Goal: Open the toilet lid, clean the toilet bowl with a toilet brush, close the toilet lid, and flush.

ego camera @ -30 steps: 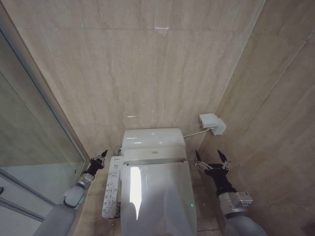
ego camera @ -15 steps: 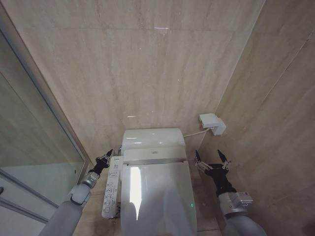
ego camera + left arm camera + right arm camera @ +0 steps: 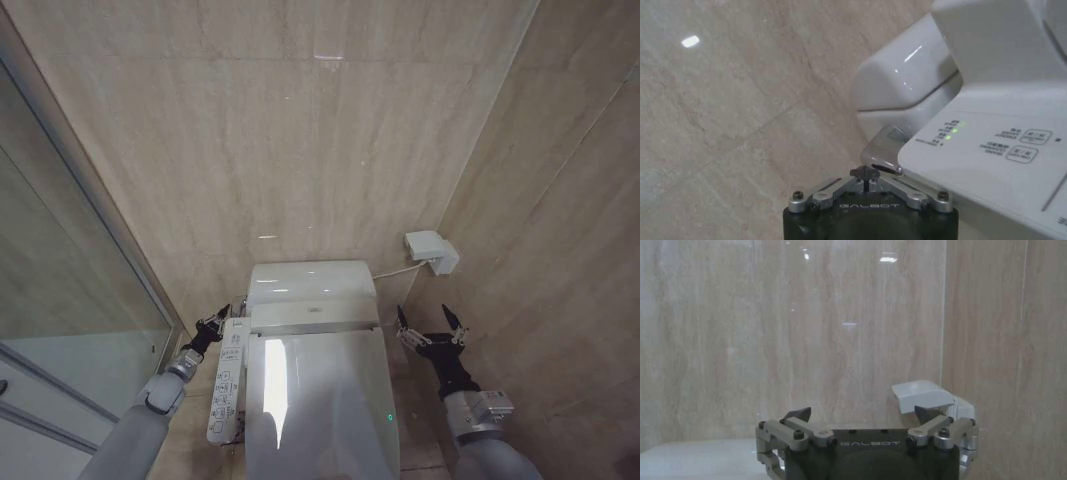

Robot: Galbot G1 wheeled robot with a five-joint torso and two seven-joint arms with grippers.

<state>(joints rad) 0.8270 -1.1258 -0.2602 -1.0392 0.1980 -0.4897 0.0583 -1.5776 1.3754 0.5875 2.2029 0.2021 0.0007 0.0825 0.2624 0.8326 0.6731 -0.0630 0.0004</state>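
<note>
Head view: toilet lid [image 3: 320, 400] down, long axis running away from the robot toward the wall; left gripper [image 3: 212, 327], fingers pinched together and empty, nearer its left rear corner; right gripper [image 3: 431, 326] spread wide, empty, right of it.

Head view looks down on toilet [image 3: 315, 370]; wrist views close, sharing its tank.
</note>
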